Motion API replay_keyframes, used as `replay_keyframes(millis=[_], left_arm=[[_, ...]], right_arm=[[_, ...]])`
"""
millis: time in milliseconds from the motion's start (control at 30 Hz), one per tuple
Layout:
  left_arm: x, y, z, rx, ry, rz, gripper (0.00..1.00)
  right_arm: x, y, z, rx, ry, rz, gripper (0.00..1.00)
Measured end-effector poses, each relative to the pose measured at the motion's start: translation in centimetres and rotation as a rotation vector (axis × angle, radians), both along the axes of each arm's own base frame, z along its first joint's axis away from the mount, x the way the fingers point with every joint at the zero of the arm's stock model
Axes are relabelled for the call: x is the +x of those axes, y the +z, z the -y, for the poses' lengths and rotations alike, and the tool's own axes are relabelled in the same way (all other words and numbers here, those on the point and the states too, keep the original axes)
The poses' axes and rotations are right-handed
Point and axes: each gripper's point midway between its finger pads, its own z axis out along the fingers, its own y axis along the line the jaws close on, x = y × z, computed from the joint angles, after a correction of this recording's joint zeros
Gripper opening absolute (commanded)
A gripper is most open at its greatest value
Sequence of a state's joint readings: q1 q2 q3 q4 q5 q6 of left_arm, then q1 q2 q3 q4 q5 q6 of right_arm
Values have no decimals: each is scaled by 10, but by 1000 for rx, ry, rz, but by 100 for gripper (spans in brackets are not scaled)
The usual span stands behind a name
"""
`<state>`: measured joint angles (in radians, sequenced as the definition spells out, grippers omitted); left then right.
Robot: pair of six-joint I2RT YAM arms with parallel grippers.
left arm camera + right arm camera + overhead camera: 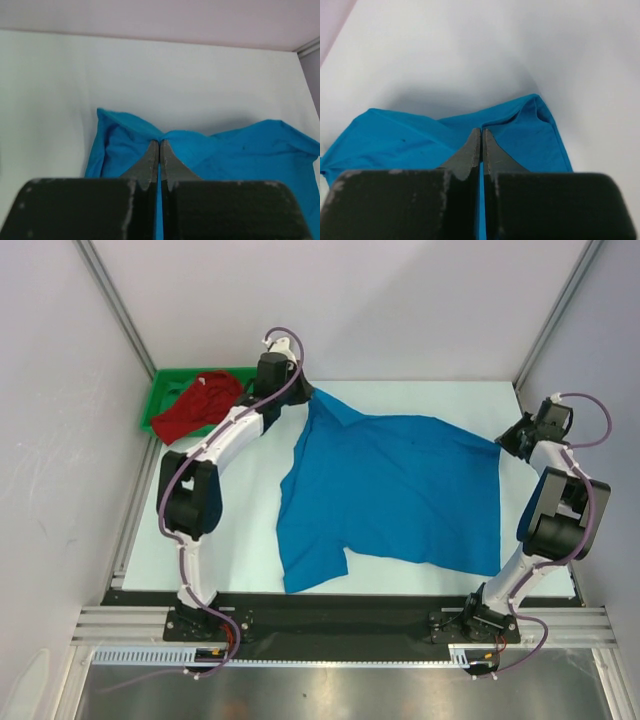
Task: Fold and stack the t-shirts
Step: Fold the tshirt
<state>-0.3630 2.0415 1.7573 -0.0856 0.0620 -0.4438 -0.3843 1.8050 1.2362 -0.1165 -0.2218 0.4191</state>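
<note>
The bright blue t-shirt (pixel 390 490) lies spread across the white table, one sleeve (pixel 315 560) pointing to the near edge. My left gripper (pixel 305 395) is shut on its far left corner, blue cloth pinched between the fingers (pixel 150 160). Over at the far right corner of that shirt, my right gripper (pixel 503 443) is likewise shut on the cloth, seen bunched at the fingers (pixel 472 152). The blue t-shirt (pixel 240 150) fills the lower part of the left wrist view, and the blue t-shirt (pixel 405 145) spreads left in the right wrist view. The red t-shirt (pixel 197 405) is crumpled in the tray.
A green plastic tray (pixel 160 395) stands at the table's far left corner, holding the red cloth. Grey enclosure walls and metal posts (pixel 115 300) close in the table on three sides. The black rail (pixel 330 620) with both arm bases runs along the near edge.
</note>
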Motion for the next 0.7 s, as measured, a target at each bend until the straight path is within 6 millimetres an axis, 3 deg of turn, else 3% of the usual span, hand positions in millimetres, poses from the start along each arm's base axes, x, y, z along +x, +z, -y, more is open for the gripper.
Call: replay_keyframes(millis=[167, 400, 533, 700], left_arm=[[-27, -20, -10, 35, -2, -95, 0], [-65, -56, -24, 60, 13, -239, 0], [-88, -57, -31, 41, 31, -278, 0], [-121, -49, -38, -18, 46, -302, 0]], right_arm=[[-11, 12, -5, 7, 5, -3, 0], [-43, -7, -9, 42, -18, -82, 0], [-58, -19, -8, 61, -37, -121, 0], [-62, -21, -4, 64, -49, -128, 0]])
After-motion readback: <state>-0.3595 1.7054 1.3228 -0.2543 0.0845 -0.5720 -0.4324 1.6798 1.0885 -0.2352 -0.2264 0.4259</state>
